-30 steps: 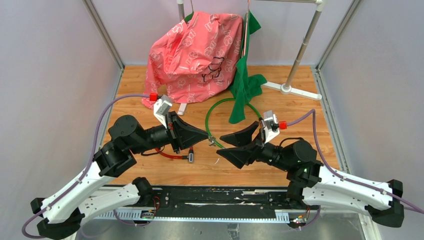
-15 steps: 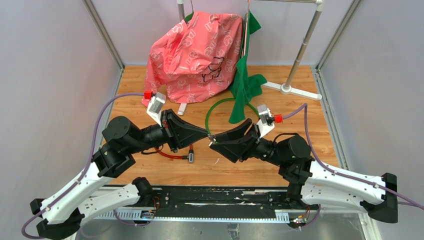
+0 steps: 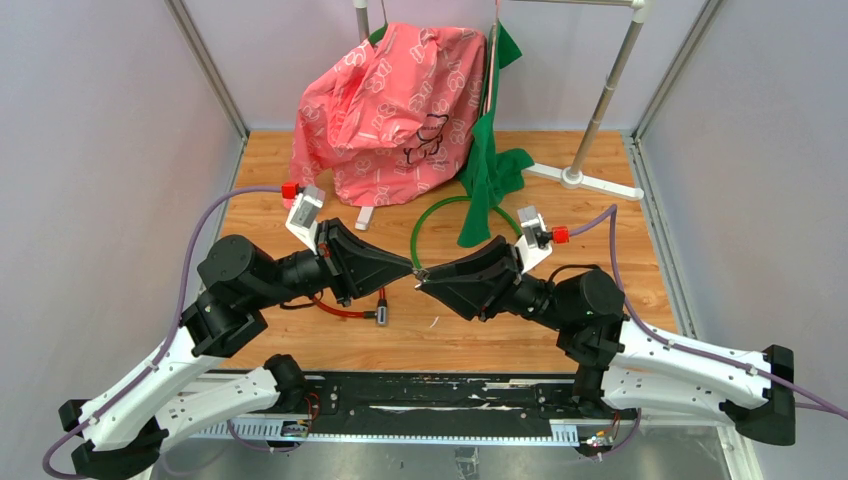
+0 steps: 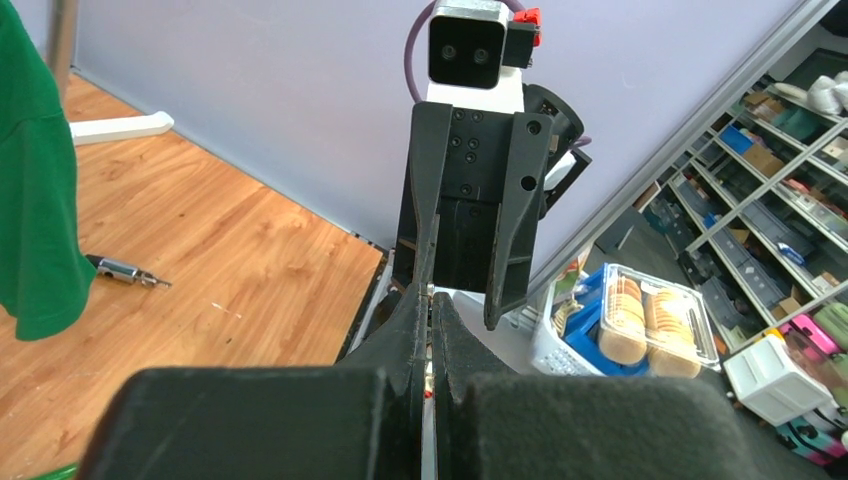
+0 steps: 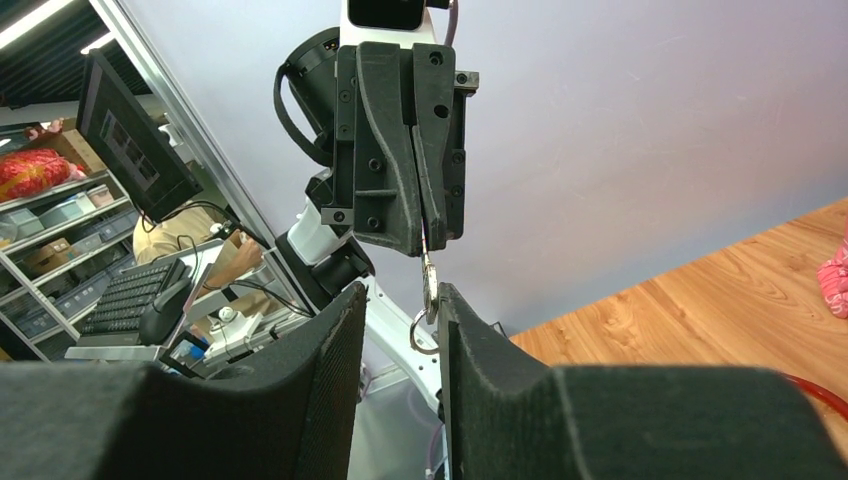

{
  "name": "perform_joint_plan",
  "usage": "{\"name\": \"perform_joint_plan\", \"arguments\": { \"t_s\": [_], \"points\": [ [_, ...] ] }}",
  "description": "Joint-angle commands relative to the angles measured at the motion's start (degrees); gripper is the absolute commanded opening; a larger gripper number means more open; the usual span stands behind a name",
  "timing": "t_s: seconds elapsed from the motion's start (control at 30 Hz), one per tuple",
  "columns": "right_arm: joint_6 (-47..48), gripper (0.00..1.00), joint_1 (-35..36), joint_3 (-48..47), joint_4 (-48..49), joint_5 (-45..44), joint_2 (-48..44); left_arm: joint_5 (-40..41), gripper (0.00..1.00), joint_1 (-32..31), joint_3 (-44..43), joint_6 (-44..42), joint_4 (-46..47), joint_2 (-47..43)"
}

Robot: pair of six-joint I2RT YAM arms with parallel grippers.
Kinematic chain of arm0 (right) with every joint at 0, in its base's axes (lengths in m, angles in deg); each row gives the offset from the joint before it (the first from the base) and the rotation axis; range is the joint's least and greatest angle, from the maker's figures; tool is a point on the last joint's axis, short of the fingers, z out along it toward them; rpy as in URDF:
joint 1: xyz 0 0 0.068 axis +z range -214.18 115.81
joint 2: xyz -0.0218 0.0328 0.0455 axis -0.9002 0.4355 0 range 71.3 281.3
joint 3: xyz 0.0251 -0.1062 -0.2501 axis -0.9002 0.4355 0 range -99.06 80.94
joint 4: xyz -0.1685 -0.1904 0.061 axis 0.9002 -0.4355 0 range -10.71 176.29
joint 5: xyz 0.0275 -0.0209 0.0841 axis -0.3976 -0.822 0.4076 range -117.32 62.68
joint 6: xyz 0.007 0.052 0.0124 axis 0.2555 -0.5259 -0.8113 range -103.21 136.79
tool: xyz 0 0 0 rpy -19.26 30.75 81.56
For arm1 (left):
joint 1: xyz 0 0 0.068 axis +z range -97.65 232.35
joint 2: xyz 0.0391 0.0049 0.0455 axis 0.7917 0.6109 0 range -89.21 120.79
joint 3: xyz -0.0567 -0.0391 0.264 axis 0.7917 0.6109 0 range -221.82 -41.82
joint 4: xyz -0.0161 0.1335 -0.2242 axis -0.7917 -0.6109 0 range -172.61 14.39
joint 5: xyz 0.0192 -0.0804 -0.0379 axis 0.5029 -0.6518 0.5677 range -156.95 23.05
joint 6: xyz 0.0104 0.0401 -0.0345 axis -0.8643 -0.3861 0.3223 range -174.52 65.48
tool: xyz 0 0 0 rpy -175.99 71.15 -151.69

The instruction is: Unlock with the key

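My left gripper [image 3: 411, 270] is shut on a small metal key [image 5: 429, 270], held in the air above the wooden table; a key ring [image 5: 421, 333] hangs off it. My right gripper [image 3: 422, 282] meets it tip to tip. Its jaws are open with the key and ring between them, the key against the right-hand finger [image 5: 455, 310]. In the left wrist view the left gripper [image 4: 431, 300] is closed with a sliver of metal at its tips. A red cable lock [image 3: 340, 308] with a grey lock body [image 3: 382, 316] lies under the left gripper.
A green cable loop [image 3: 425, 215] lies behind the grippers. A pink bag [image 3: 395, 110] and a green cloth [image 3: 487, 165] hang from a rack whose white foot [image 3: 585, 180] stands at the back right. A small metal cylinder [image 4: 120, 270] lies on the wood.
My right gripper has moved left and up to the left gripper's tips, and its jaws have narrowed around the key. The left gripper has risen slightly, still holding the key.
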Motion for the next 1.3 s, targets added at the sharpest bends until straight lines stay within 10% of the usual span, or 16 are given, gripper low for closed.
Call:
{"name": "perform_joint_plan", "arguments": {
  "t_s": [0.0,1.27],
  "points": [
    [0.1,0.35,-0.6,-2.8,2.6,-0.1,0.0,-0.3,0.0,-0.6,-0.9,0.2,1.6,-0.2],
    [0.7,0.0,-0.6,-6.3,-7.0,5.3,2.7,0.9,0.0,-0.6,0.6,0.2,2.1,-0.5]
  ]
}}
